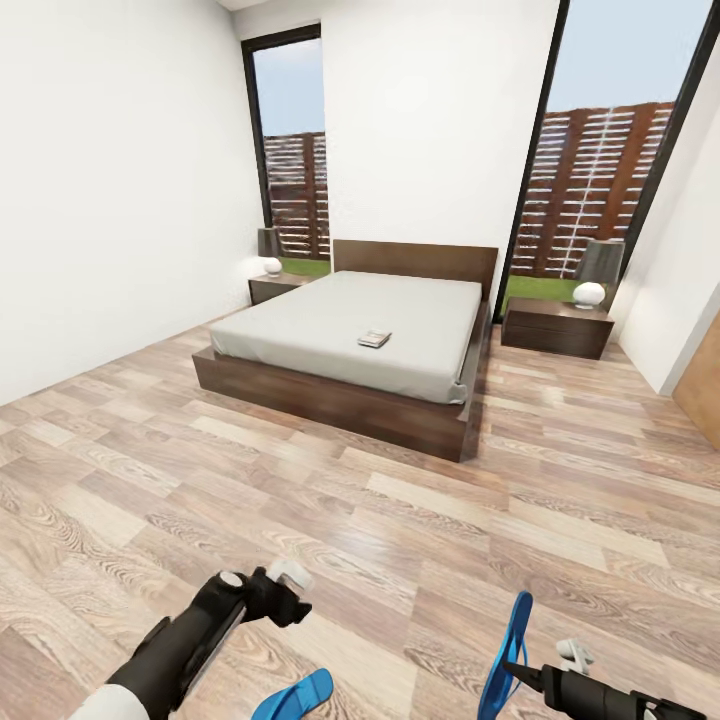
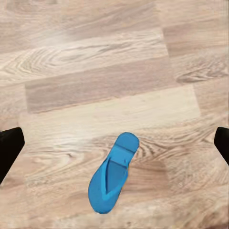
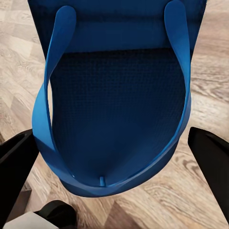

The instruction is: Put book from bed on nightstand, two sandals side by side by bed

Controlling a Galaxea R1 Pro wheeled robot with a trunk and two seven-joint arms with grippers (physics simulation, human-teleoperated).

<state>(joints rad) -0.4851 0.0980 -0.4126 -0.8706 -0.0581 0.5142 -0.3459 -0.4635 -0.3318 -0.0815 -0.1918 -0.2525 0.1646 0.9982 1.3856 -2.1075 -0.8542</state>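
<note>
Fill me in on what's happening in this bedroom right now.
The robot stands on the wood floor short of the bed. Its right pincer holds one blue sandal up off the floor. The other sandal lies flat on the planks under the left pincer, whose fingers are spread and empty. The book rests on the mattress, and both nightstands, the right nightstand included, carry just lamps.

A small thin paperback book (image 1: 374, 339) lies flat on the light grey mattress of the dark-framed bed (image 1: 300, 380). One bright blue flip-flop sandal (image 2: 112, 174) lies flat on the wood-plank floor; the other blue sandal (image 1: 506, 655) stands on edge, off the floor, at the right gripper (image 1: 522, 672).
</note>
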